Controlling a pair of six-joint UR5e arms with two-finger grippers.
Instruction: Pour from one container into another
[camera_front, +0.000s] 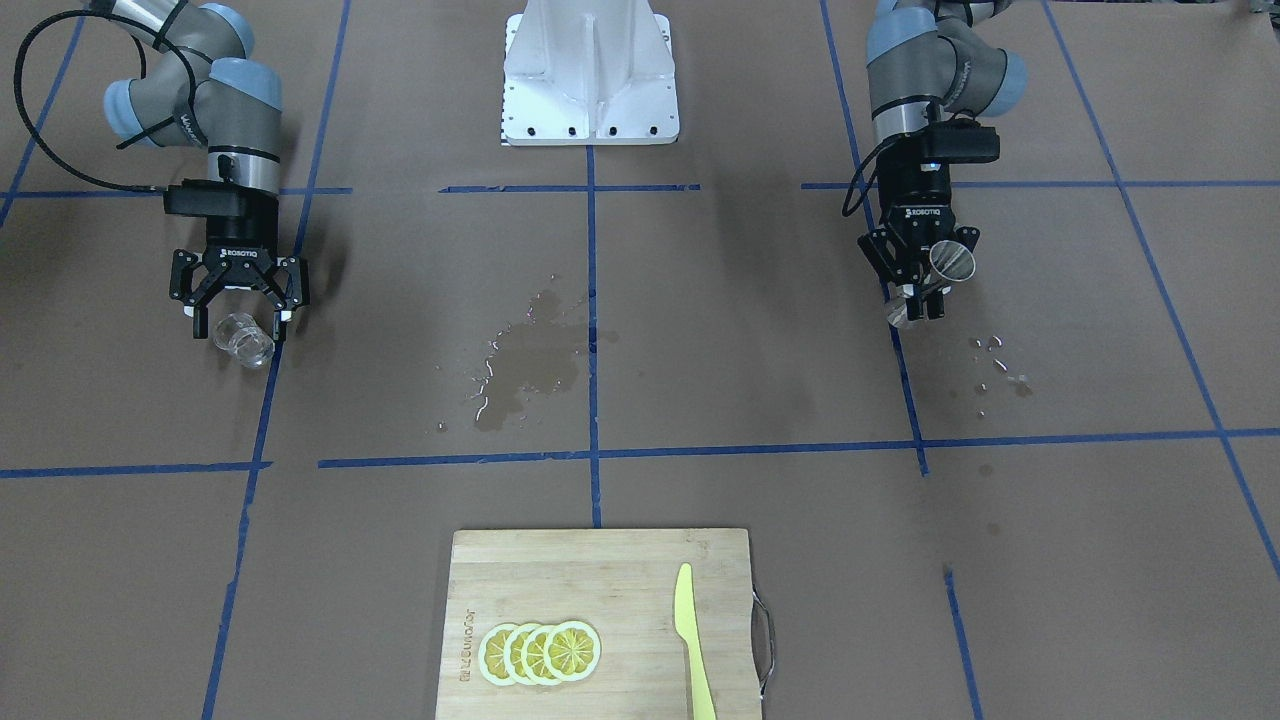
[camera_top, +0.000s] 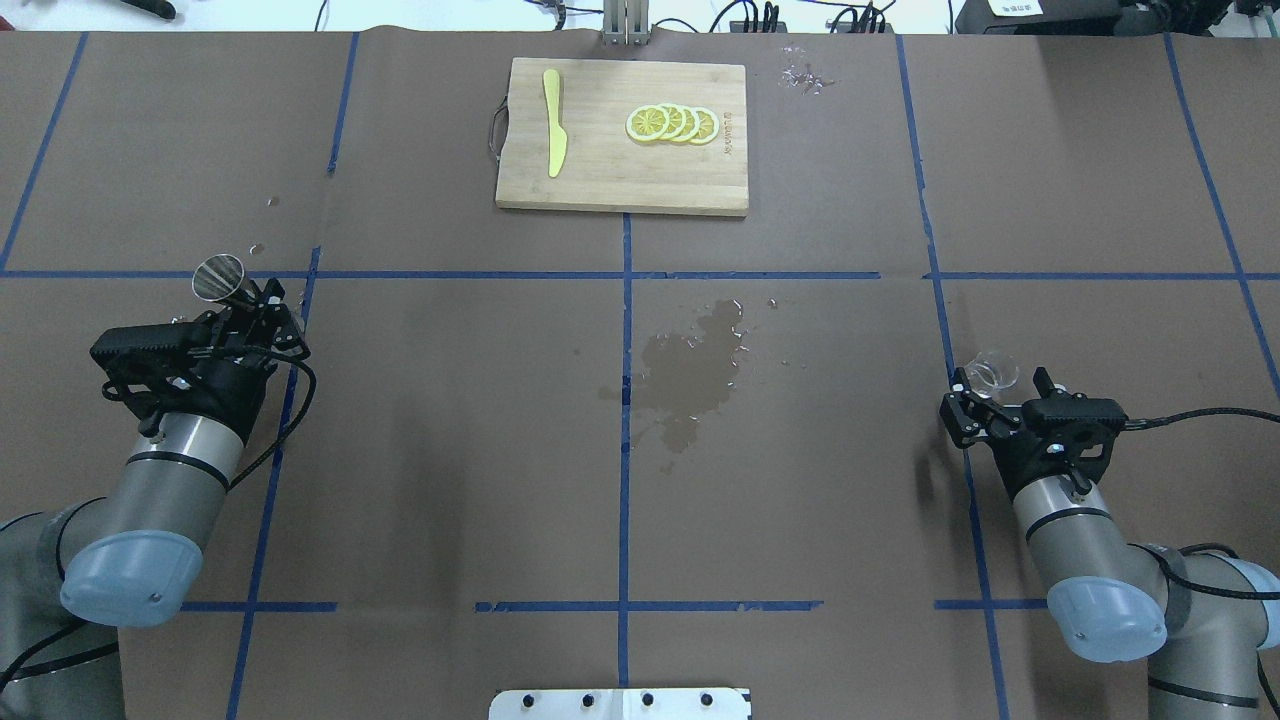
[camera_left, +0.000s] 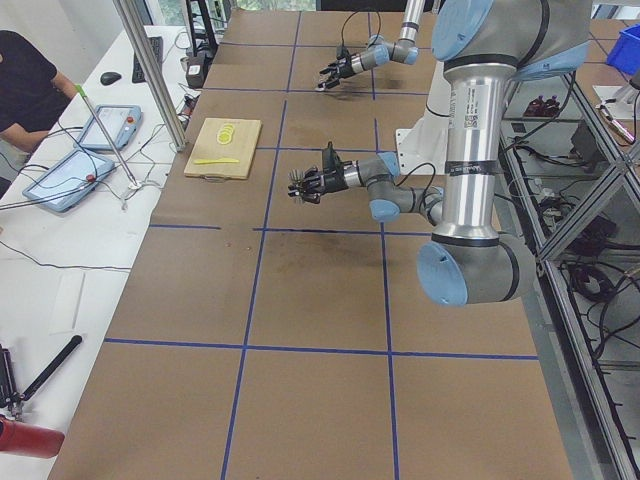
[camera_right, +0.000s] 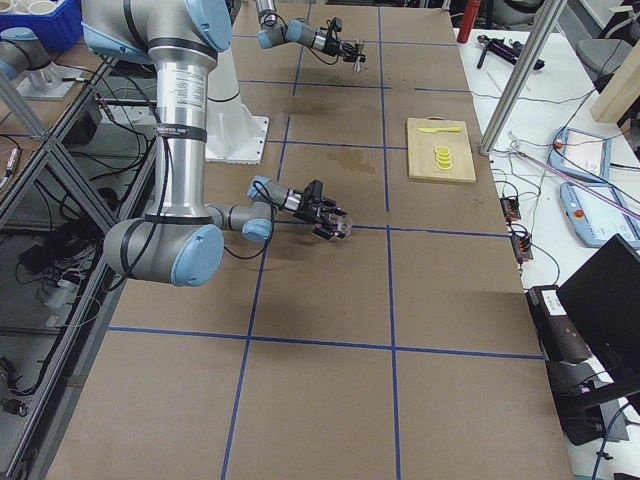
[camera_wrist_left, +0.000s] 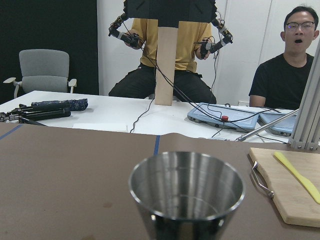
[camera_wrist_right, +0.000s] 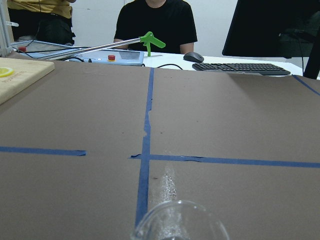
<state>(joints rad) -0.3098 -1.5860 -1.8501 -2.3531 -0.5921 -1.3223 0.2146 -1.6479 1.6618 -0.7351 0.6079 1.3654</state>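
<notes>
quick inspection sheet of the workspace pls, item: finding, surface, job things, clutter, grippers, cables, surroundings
surface: brown paper table with blue tape grid; wet patch at centre, droplets near the left arm.
job's things: metal jigger in the left gripper, clear glass cup at the right gripper, far apart.
clutter: cutting board with lemon slices and yellow knife.
grippers: left gripper shut on the jigger; right gripper around the cup with fingers spread, grip unclear.
cables: black cable loops at both wrists.
surroundings: operators and tablets beyond the table.
</notes>
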